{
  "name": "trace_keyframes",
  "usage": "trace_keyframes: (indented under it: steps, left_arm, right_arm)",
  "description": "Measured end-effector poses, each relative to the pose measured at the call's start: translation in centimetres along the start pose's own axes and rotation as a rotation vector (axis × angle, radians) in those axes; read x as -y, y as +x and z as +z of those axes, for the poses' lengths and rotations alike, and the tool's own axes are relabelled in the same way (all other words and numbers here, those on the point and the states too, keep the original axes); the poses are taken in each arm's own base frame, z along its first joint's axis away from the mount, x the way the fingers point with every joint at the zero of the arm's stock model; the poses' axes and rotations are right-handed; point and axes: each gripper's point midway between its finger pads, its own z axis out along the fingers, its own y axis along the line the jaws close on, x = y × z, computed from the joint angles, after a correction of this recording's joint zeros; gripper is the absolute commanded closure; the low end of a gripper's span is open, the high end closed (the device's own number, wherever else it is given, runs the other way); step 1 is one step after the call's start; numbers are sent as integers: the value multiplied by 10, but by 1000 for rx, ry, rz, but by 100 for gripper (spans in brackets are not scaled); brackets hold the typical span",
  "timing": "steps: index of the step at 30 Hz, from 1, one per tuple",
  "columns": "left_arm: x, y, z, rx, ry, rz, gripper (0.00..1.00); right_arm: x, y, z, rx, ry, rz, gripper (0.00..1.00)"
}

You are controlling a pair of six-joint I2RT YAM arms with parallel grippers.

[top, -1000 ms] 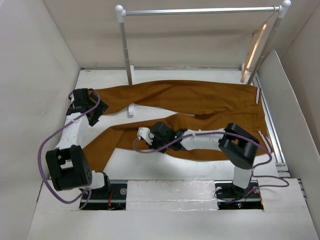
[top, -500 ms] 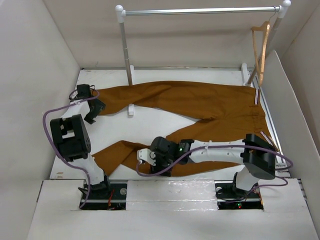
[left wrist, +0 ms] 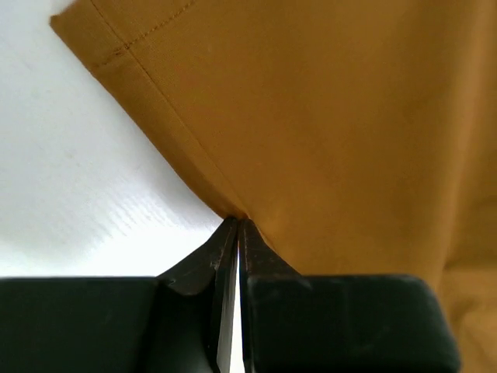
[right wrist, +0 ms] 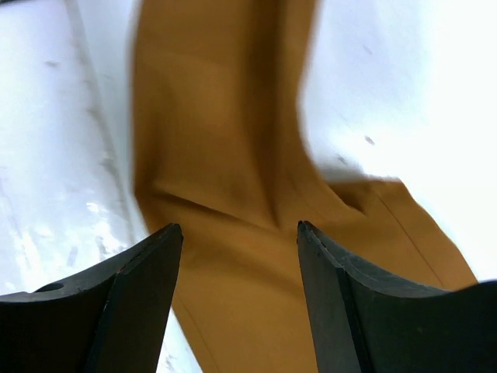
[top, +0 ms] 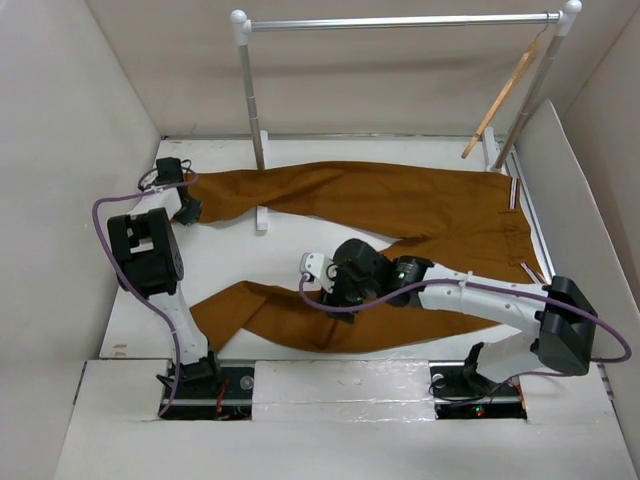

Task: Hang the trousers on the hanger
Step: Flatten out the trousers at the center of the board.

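Observation:
The rust-brown trousers (top: 400, 200) lie flat on the white table, waist to the right and both legs running left. My left gripper (top: 186, 208) is at the hem end of the far leg. In the left wrist view its jaws (left wrist: 235, 223) are shut on the edge of the cloth (left wrist: 326, 116). My right gripper (top: 330, 292) hovers over the near leg, open, with cloth (right wrist: 233, 155) below its fingers (right wrist: 151, 272) and nothing between them. The tan wooden hanger (top: 497, 95) hangs tilted from the right end of the rail.
A silver rail (top: 400, 21) on white posts spans the back; its left post (top: 250, 90) and foot (top: 262, 218) stand beside the far leg. White walls close in on the left (top: 80, 200) and right (top: 600, 200).
My left gripper reached the far leg's hem and shut on it. My right gripper opened, let go of the near leg and drew back right. The hanger has swung.

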Motion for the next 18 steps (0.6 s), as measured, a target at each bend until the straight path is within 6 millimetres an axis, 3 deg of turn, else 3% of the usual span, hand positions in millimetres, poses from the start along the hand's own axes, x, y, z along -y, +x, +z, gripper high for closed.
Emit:
trace_keyframes:
  steps: [2,5,9,13,14,16,18]
  left_arm:
    - [2,-6,-10,20,11,14,100]
    - [8,-24,-44,89,61,21,100]
    - [23,-56,-119,222,177,9,100]
    - [24,-71,-180,319,249,4,100]
    - [22,-73,-190,334,254,5,100]
    - [15,-75,-200,356,246,6,100]
    - [7,-74,-195,356,211,14,100]
  right_arm:
    - [15,8,-4,-8,36,40,34]
    - [45,22,-9,-23,100,104,33]
    - [94,42,-20,-50,208,194,34]
    - [150,67,-28,-92,315,287,33]
    - [157,68,-29,-94,330,283,33]
    - [191,76,-22,-124,365,326,33]
    - [217,72,-9,-134,376,323,33]
